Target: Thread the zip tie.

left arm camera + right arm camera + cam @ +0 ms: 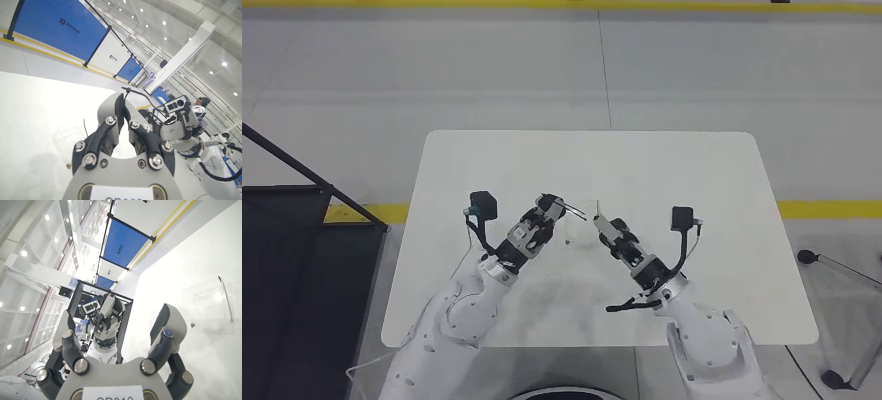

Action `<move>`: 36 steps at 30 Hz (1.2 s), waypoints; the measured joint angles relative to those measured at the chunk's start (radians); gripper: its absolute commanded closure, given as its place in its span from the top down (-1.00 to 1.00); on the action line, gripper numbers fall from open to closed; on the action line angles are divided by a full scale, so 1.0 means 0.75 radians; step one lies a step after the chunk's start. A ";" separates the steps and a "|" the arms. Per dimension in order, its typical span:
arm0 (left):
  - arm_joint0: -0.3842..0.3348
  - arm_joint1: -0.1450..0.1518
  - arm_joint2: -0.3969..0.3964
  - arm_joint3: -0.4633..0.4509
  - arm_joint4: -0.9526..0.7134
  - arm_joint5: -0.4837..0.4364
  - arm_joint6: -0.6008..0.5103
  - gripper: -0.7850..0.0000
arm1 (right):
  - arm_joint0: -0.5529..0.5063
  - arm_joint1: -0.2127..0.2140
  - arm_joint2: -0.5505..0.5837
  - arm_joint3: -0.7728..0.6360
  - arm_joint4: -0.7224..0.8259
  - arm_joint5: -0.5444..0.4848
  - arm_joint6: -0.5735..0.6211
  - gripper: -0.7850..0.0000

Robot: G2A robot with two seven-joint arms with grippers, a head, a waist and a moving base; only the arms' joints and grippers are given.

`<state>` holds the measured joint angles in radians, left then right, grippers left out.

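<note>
Left gripper [123,103] up close: pads clamped on the black zip tie [137,92], pinching it just below the head. From the head, the strap arcs away towards the other arm. A short nub pokes out of the far side of the head, but I can't tell whether that is the tail already through.

The tie looks feather-light, thin, springy and slick. It should bend easily and flick back when let go. Judging by this, the best second grip is on the strap close to its free tip, so that little length is left to wobble on the way to the slot. The pinch by the head already looks right, because it holds the slot steady.

Next out is the right gripper [116,313], with its jaws spread wide and nothing between them. From above it faces the left gripper [549,208] across a small gap, with the tie [572,212] reaching into that gap.

Just beyond, a clear box [204,298] sits on the table [692,180] with a spare tie [226,300] leaning inside. It is low but close under the hands and hard to see, so I'd watch for a clip on any dip. A small brown crumb [192,324] lies beside it.

Farther off there is bare tabletop all round. The edges are well apart from both grippers, so there is plenty of room to swing the strap.
</note>
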<state>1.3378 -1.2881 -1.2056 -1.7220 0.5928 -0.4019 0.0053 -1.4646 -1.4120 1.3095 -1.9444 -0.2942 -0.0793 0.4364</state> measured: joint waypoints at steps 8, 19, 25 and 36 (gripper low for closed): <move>0.016 0.003 -0.020 -0.023 -0.069 -0.015 -0.052 -1.00 | 0.073 0.003 -0.029 0.128 0.021 -0.040 0.006 -0.27; 0.007 0.002 -0.033 -0.019 -0.100 -0.004 -0.074 -1.00 | 0.076 0.010 -0.027 0.152 0.099 -0.129 -0.051 -0.27; 0.007 0.002 -0.050 -0.017 -0.133 -0.010 -0.070 -1.00 | 0.059 0.020 0.007 0.155 0.147 -0.142 -0.028 -0.25; 0.001 -0.001 -0.032 -0.013 -0.130 -0.012 -0.090 -1.00 | 0.115 0.023 -0.065 0.166 0.110 -0.106 -0.014 -0.29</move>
<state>1.3382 -1.2887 -1.2295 -1.7313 0.4952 -0.4105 -0.0620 -1.3783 -1.3945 1.2610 -1.8199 -0.2120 -0.1590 0.4255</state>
